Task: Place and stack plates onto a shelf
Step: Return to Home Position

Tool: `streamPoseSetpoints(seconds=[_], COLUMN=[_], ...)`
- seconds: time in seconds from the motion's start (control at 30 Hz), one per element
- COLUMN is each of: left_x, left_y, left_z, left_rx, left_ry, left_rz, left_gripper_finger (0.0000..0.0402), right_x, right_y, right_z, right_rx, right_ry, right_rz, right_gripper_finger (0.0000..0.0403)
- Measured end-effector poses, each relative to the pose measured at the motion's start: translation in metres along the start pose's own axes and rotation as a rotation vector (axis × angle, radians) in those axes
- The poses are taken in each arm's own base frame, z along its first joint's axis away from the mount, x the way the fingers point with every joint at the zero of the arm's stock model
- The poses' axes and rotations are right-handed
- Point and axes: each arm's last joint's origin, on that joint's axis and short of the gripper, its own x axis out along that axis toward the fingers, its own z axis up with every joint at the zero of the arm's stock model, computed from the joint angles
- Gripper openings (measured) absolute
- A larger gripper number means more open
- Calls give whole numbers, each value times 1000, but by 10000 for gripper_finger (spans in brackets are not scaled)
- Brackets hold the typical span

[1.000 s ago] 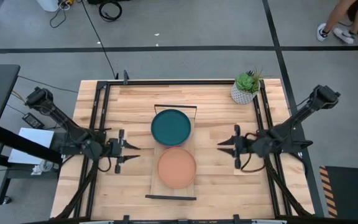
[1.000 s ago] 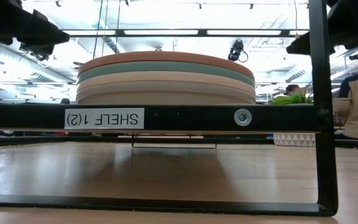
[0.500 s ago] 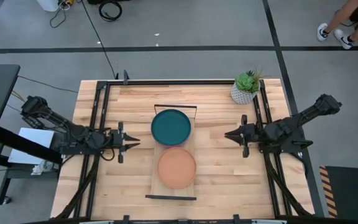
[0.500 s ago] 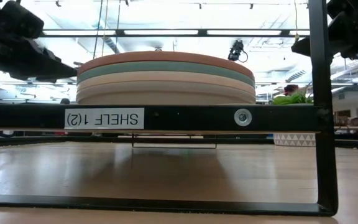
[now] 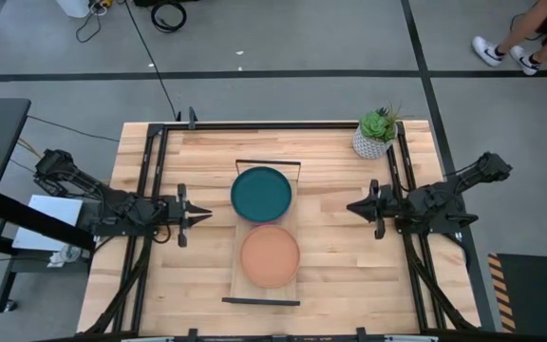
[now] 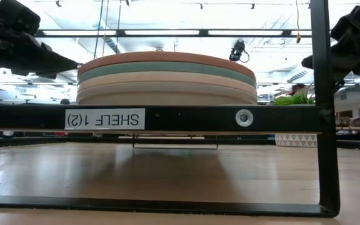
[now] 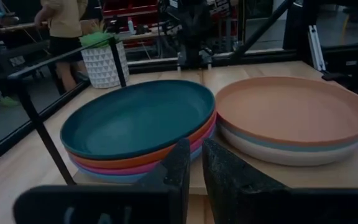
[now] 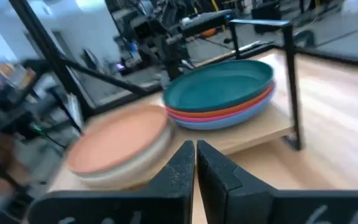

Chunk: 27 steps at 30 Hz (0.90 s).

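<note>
Two stacks of plates rest on the light-wood shelf (image 5: 238,237) in the middle of the table. The far stack has a dark teal plate (image 5: 261,193) on top, above orange, magenta and light blue ones (image 7: 135,163). The near stack has a terracotta plate (image 5: 270,256) on top, above a grey-green one and paler ones (image 6: 167,78). My left gripper (image 5: 198,213) is shut and empty to the left of the shelf, pointing at it. My right gripper (image 5: 353,206) is shut and empty to the right of the shelf, pointing at it.
A small potted green plant (image 5: 376,133) stands at the table's far right corner. Black frame rails (image 5: 150,190) run along the table's left and right sides. The shelf's black wire rails (image 5: 260,301) stand at its near and far ends. A person's feet (image 5: 501,47) show on the floor beyond.
Both grippers have shut; a second ago their fingers stood apart. My left gripper has gone a little toward the table's far edge. My right gripper has gone toward the far edge and a little toward the right edge. The plates have stayed still.
</note>
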Motion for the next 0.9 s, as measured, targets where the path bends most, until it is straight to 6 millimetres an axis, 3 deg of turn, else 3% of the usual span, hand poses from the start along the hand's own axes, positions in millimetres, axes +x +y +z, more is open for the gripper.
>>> streamPoseSetpoints(seconds=[0.17,0.33,0.9], left_x=[0,0,0], left_y=[0,0,0], left_z=[0,0,0], left_rx=[-27,-100,-101], left_ry=[0,0,1], left_rz=[0,0,0], left_gripper_finger=[48,48,48], right_x=[1,1,1], right_y=[2,2,2], right_z=[0,0,0], right_rx=[101,102,102], right_ry=[-7,-2,-2], right_rz=[36,49,49], right_gripper_finger=[24,23,24])
